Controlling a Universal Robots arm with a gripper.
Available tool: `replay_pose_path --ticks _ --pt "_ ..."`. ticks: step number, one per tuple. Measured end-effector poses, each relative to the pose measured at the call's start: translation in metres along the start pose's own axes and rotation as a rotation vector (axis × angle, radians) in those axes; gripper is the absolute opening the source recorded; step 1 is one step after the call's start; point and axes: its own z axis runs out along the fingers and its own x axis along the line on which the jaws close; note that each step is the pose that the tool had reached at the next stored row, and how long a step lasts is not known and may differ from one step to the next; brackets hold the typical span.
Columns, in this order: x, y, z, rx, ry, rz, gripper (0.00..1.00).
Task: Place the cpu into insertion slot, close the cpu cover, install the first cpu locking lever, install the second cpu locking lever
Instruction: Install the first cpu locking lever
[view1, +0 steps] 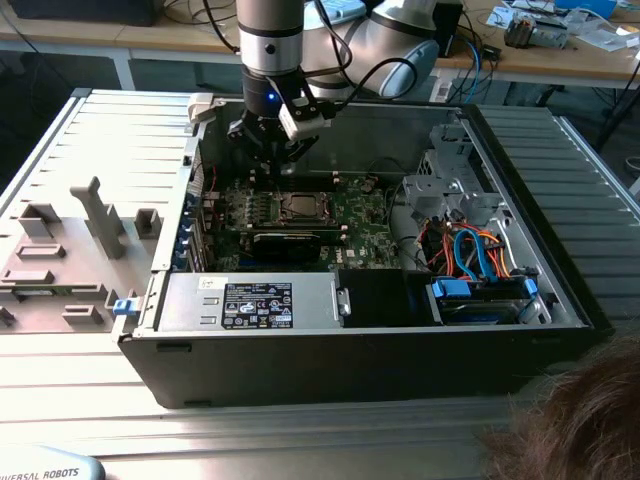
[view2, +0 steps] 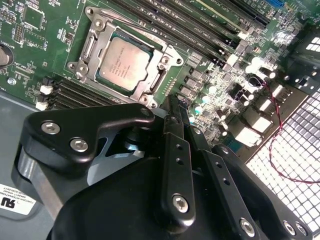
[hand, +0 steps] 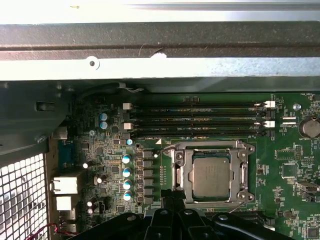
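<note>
**CPU seated in its socket, cover down, jaws closed and empty beside it**

The cpu (view2: 123, 63) lies flat in the socket on the green motherboard (hand: 290, 165), its dull silvery top showing through the square window of the cpu cover (view2: 165, 62). The cover lies flat around the chip in both wrist views. A thin metal lever (hand: 210, 143) runs along one edge of the socket frame, low against the board; whether it is hooked cannot be told.

The jaws (view2: 172, 107) hang just beside one edge of the socket, above the board. In the second wrist view the two black fingers (view2: 176, 150) stand pressed together with nothing between them.

Next to the socket, the memory slots (hand: 197, 120) run in parallel rows. In the exterior view the arm (view1: 270, 45) reaches down into the open computer case (view1: 281, 316), which lies on a ribbed metal table (view1: 60, 140). A label-covered grey power supply (view1: 250, 303) sits along the case's near side, and a black graphics card (view1: 290, 243) lies between it and the socket.
</note>
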Motion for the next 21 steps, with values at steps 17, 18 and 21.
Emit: replay_pose_path --ticks 17,18,21 --pt "0.0033 0.0000 -0.0001 0.0000 0.0000 0.000 0.11" --pt "0.0039 -0.0001 -0.0001 0.0000 0.0000 0.000 0.11" --pt "0.0046 -0.0001 -0.0001 0.0000 0.0000 0.000 0.11"
